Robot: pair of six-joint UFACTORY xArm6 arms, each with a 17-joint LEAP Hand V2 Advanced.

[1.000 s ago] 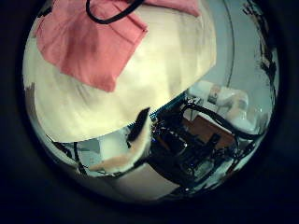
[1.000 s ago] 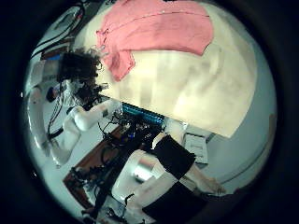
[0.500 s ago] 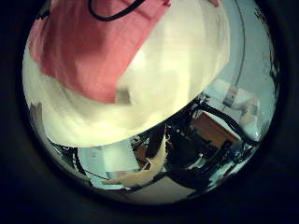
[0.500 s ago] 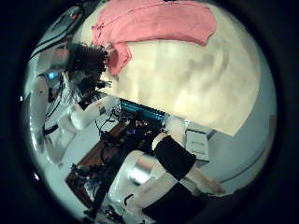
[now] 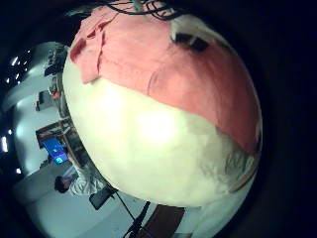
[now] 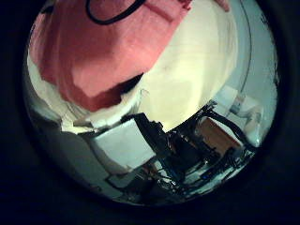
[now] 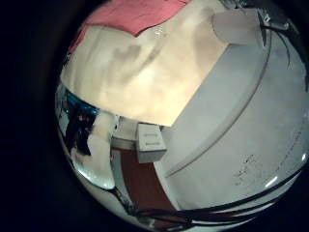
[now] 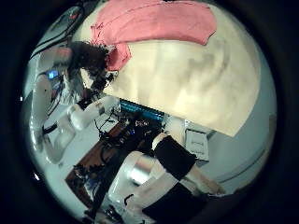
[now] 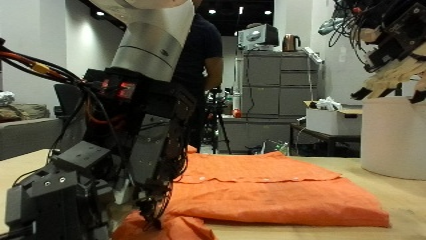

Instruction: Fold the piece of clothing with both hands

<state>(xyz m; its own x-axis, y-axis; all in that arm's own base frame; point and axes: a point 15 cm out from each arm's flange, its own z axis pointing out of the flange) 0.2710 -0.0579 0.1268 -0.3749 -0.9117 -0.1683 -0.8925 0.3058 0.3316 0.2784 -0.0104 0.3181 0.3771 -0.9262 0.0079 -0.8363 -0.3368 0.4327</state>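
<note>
we saw the orange garment (image 9: 266, 190) lying spread on the pale table (image 9: 404, 192), one corner bunched nearest the camera. the left hand (image 9: 147, 195) was down on that bunched edge, its dark fingers against the cloth — we couldn't tell whether they gripped it. the right hand (image 9: 386, 50) hung high above the table, well apart from the garment, fingers loose and holding nothing. from the left palm the cloth (image 5: 168, 69) loomed close.
</note>
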